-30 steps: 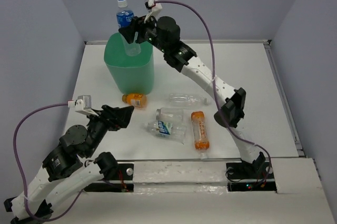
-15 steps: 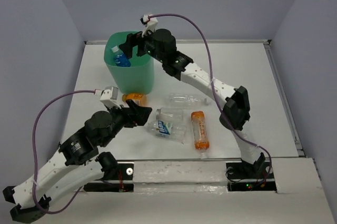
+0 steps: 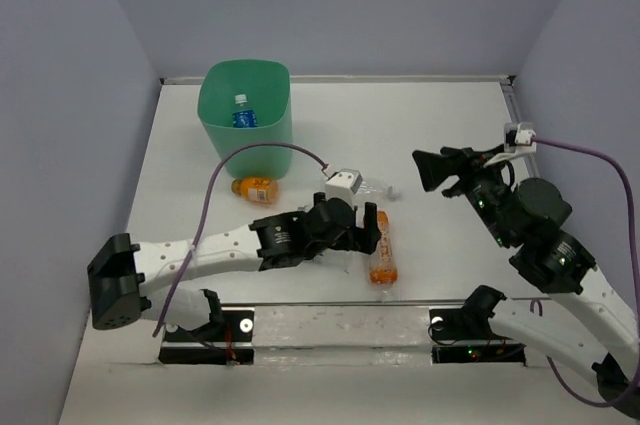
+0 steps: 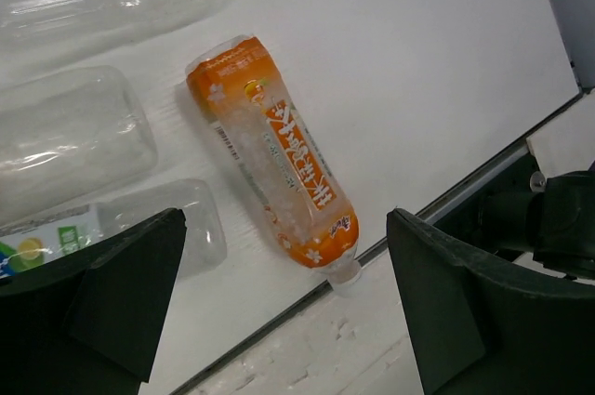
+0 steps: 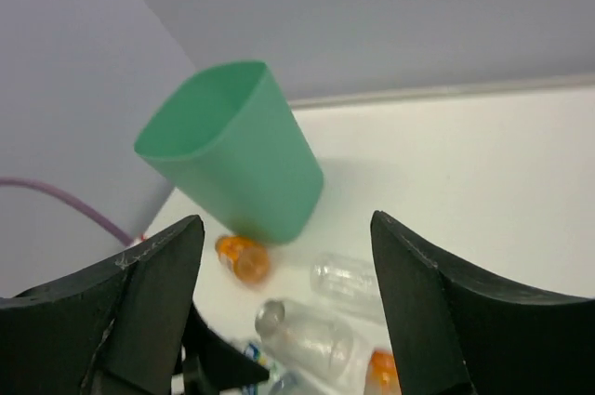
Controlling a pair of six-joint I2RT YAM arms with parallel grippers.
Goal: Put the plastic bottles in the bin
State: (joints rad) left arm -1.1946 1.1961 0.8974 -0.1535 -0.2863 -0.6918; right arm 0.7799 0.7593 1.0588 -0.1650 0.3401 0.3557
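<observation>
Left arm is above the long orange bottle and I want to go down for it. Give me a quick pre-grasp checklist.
1. Left gripper open, nothing in it: ok.
2. Long orange bottle lying flat, in line between the fingers: ok.
3. Room for the finger beside the labelled clear bottle, which lies close: cannot tell.
4. Right gripper empty and away from the bin: ok.
5. Bin upright and open, holding only one blue-labelled bottle: ok.

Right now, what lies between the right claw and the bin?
Only bare table: in the top view nothing sits between the right claw and the bin. The clear bottle lies off that line, nearer the arms.
</observation>
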